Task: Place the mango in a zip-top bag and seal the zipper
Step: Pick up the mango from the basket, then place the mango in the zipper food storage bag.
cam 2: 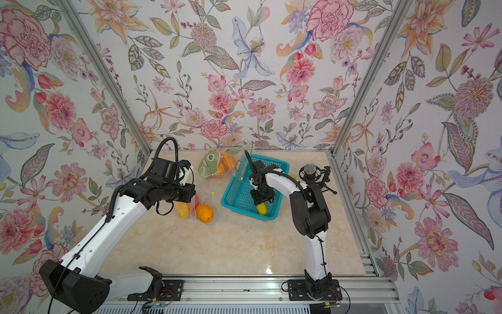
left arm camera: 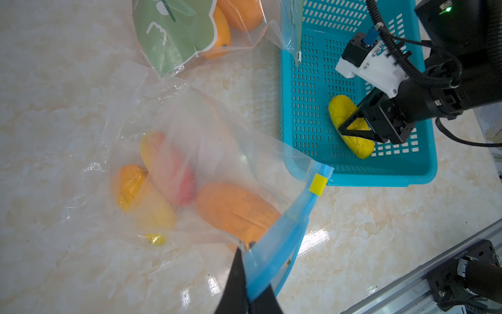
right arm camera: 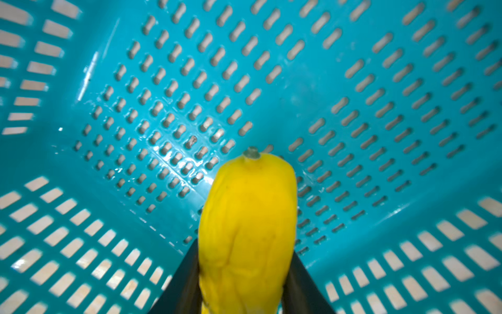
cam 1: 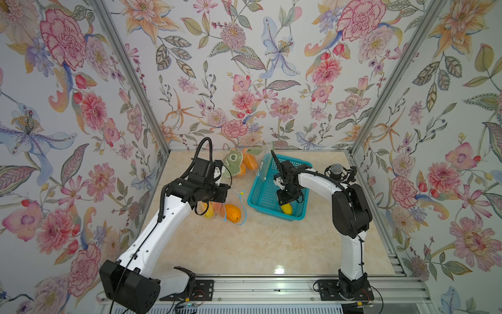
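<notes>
A yellow mango lies in the teal basket. My right gripper reaches down into the basket and is shut on this mango, one black finger against each side. The clear zip-top bag lies left of the basket with three mangoes inside. Its blue zipper strip carries a yellow slider. My left gripper is shut on the zipper strip and holds the mouth edge up.
A second clear bag with a green print holds orange mangoes at the back. Its open end leans over the basket's far left rim. A microphone on a stand sits right of the basket. The metal rail runs along the front.
</notes>
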